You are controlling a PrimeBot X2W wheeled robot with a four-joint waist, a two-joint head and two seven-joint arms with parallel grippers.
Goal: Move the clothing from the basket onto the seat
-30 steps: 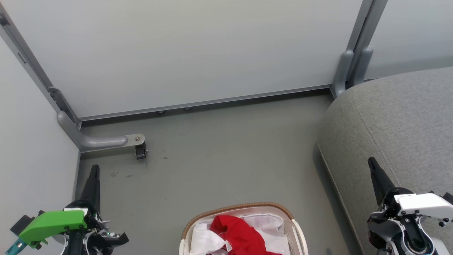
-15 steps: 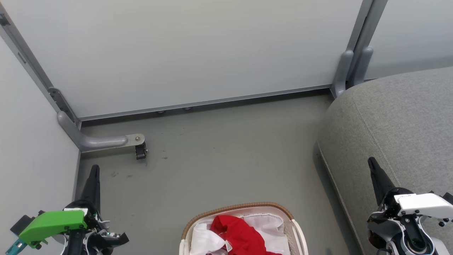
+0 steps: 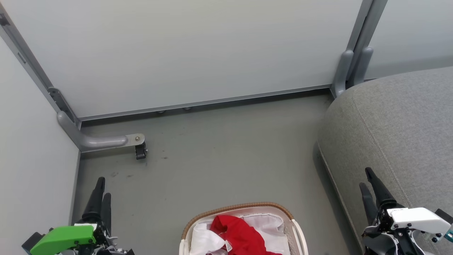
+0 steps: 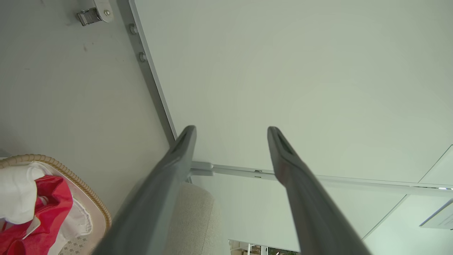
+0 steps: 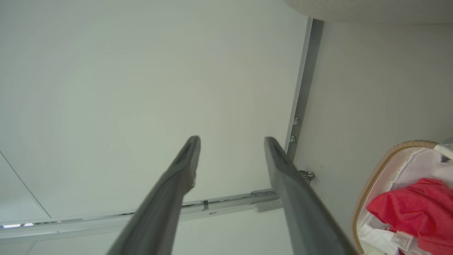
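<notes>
Evidently clothing (image 3: 241, 235) inside basket (image 3: 240, 205).

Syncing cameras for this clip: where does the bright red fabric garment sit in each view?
Head view: bright red fabric clothing, bottom centre.
Left wrist view: clothing, bottom-left corner.
Right wrist view: clothing, lower right.
Shared landmark: brown woven rim of the white plastic basket.

The clothing (image 3: 240, 232) is bright red, its small label (image 5: 401, 240) apparently white. The basket (image 3: 244, 205) is white and perforated, with a brown woven rim and white lining (image 3: 269, 223). The seat (image 3: 400, 120) is light grey. The left end effector (image 3: 104, 186) is partly green, the right end effector (image 3: 365, 177) partly white.
</notes>
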